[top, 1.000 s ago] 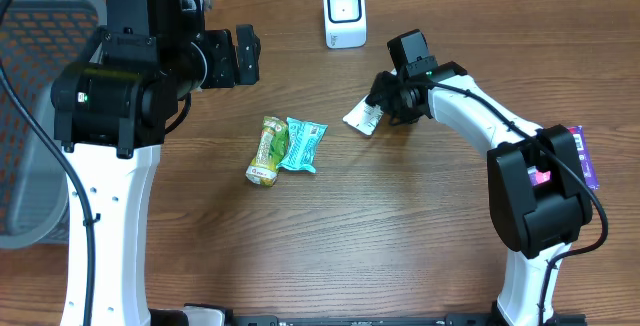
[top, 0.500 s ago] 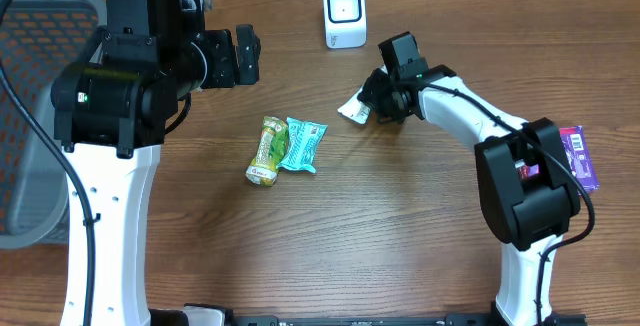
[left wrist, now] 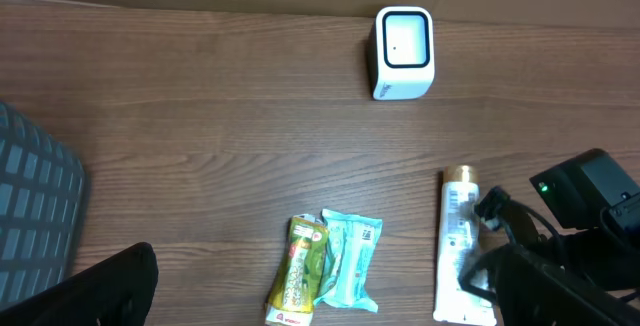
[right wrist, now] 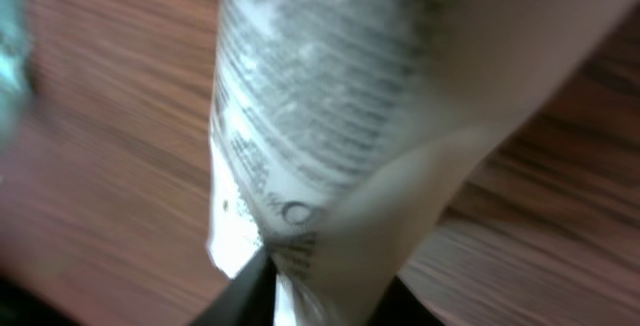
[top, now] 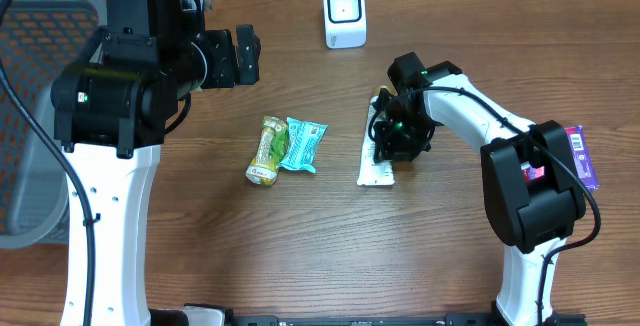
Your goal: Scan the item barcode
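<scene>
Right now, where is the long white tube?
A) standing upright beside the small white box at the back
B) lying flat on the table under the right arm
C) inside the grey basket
B: the white tube lies flat on the wooden table, partly beneath the right arm.

The bench (top: 300,256) is brown wood grain with a dull matt finish, the tube (top: 376,172) is smooth white plastic, the scanner (top: 344,14) is glossy white plastic, and the green packet (top: 266,151) and teal packet (top: 304,144) are shiny, crinkled film.
</scene>
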### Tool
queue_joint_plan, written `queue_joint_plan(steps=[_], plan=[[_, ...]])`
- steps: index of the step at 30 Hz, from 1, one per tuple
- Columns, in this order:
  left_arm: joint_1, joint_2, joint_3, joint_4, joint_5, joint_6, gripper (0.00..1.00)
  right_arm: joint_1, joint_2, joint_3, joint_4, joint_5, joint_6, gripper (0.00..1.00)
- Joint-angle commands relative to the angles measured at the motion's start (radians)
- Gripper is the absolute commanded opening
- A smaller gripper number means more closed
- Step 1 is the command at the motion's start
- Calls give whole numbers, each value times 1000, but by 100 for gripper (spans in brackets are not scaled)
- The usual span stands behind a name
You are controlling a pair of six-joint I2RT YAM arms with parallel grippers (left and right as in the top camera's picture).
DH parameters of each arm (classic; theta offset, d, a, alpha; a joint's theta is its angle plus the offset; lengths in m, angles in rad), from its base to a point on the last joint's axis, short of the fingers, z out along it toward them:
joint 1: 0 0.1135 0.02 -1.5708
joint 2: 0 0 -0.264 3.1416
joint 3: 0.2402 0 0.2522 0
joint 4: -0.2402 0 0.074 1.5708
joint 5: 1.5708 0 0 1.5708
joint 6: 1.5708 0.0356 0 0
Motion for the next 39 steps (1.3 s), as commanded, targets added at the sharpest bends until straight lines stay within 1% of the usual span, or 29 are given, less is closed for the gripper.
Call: queue_joint_plan(steps=[1,2,3,4,6,8,9,10,12,15,18,20,21,24,26,27,28,29,31,32,34,36,37,39], plan=[[4,6,1,2,-3,8,100,-42,5,-13,-8,130,-119,33],[4,6,1,1,-3,8,99,-62,5,-10,-8,121,-102,33],[4,6,1,1,-3,8,99,-86,5,-3,-6,70,-101,34],[4,6,1,1,-3,8,99,-126,5,2,14,-38,-102,34],[4,6,1,2,-3,8,100,-158,5,2,49,-146,-105,35],[4,6,1,2,-3,8,100,-174,5,0,84,-202,-106,48],[4,6,1,1,-3,8,100,-177,5,0,106,-222,-127,54],[4,6,1,1,-3,8,99,-177,5,0,124,-238,-157,56],[4,6,1,1,-3,8,100,-174,7,0,151,-251,-220,63],[4,6,1,2,-3,8,99,-166,12,0,179,-251,-287,69],[4,6,1,1,-3,8,100,-163,23,0,198,-252,-343,68],[4,6,1,1,-3,8,100,-162,42,0,212,-253,-368,66],[4,6,1,1,-3,8,99,-161,54,0,213,-252,-372,63],[4,6,1,1,-3,8,100,-160,76,-1,209,-273,-371,58],[4,6,1,2,-3,8,100,-159,90,-1,209,-303,-370,50],[4,6,1,2,-3,8,99,-159,98,-1,211,-304,-369,44],[4,6,1,2,-3,8,100,-159,102,-1,212,-306,-365,40],[4,6,1,1,-3,8,100,-159,114,-1,214,-325,-365,29],[4,6,1,2,-3,8,99,-159,122,0,216,-347,-362,18],[4,6,1,1,-3,8,100,-159,123,0,216,-353,-348,15],[4,6,1,1,-3,8,99,-159,122,0,220,-363,-274,7],[4,6,1,2,-3,8,100,-166,122,0,219,-381,-221,4],[4,6,1,2,-3,8,100,-173,119,4,214,-423,-189,4],[4,6,1,2,-3,8,100,-184,111,16,200,-518,-186,4]])
